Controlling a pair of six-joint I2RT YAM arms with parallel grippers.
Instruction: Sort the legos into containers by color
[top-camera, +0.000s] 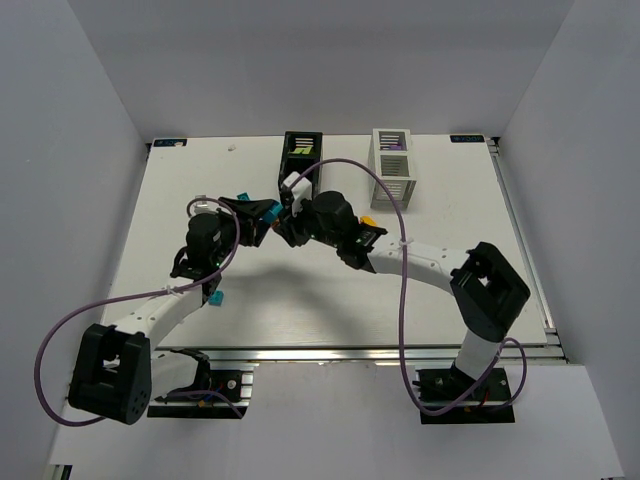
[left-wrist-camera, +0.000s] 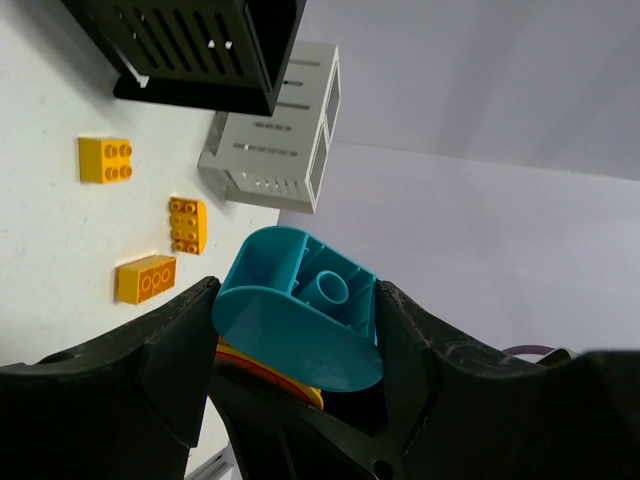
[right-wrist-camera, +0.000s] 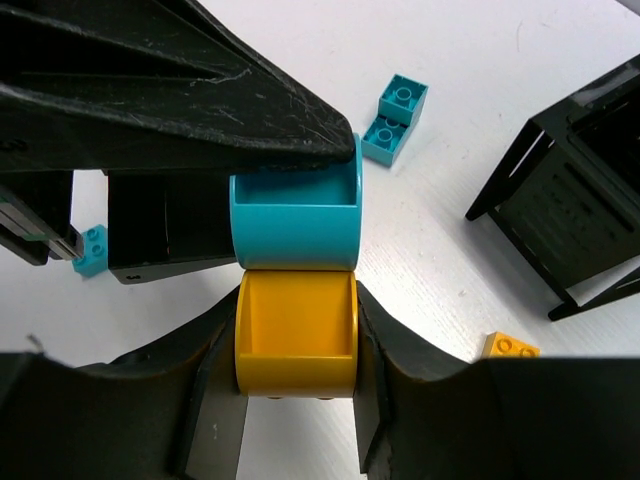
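Pinching a rounded cyan brick (right-wrist-camera: 295, 215) in the left gripper (left-wrist-camera: 296, 298), jaws fairly wide and set flat against two opposite sides. Pinching a matching yellow brick (right-wrist-camera: 295, 325) in the right gripper (right-wrist-camera: 295, 352), jaws roughly half open, fingers (right-wrist-camera: 225, 370) against its straight walls. Holding both off the table (top-camera: 450, 300), just on the near side of the black container (right-wrist-camera: 575, 230), butted face to face and probably locked by studs, though hidden at the join.

Expect light, rigid, hollow plastic: no risk of crushing, but glossy and apt to slide or twist. Grip the flat walls, never the curved end, and stay close to the seam to limit levering. Pull straight apart or rock gently. Beware a sudden release flinging either piece.

Also to sort, lying loose: a stepped cyan brick (right-wrist-camera: 395, 120) near the black container's front, and three orange bricks (left-wrist-camera: 187, 225) near the black container on the side towards the white container (left-wrist-camera: 275, 140), itself standing beside the black one but apart.

Underneath, a flat, hard, matte white board, with nothing to stop a dropped brick bouncing or skidding. Closed in by plain grey walls (top-camera: 90, 100) behind and to both sides of the black container. Room enough on its near side, cramped only where the two wrists meet.
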